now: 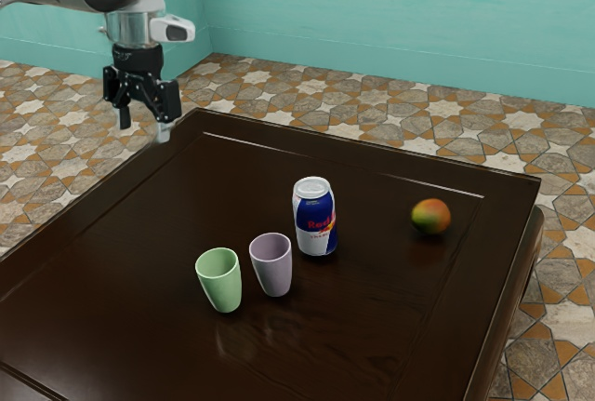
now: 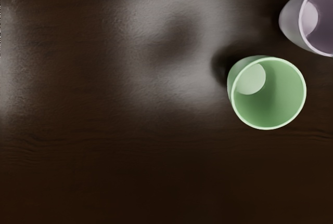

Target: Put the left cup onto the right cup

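A green cup [image 1: 219,279] stands upright on the dark table [image 1: 112,261], toward the exterior view's left of a purple cup [image 1: 271,263] that stands upright close beside it. My gripper [image 1: 141,127] hangs open high above the table's far left corner, well away from both cups, with nothing between its fingers. From the wrist camera I look down into the green cup [image 2: 268,93] and see part of the purple cup [image 2: 310,18] beside it.
A blue and silver drink can [image 1: 315,216] stands just behind the purple cup. A mango-like fruit [image 1: 431,216] lies toward the table's right side. Patterned floor tiles and a teal wall surround the table.
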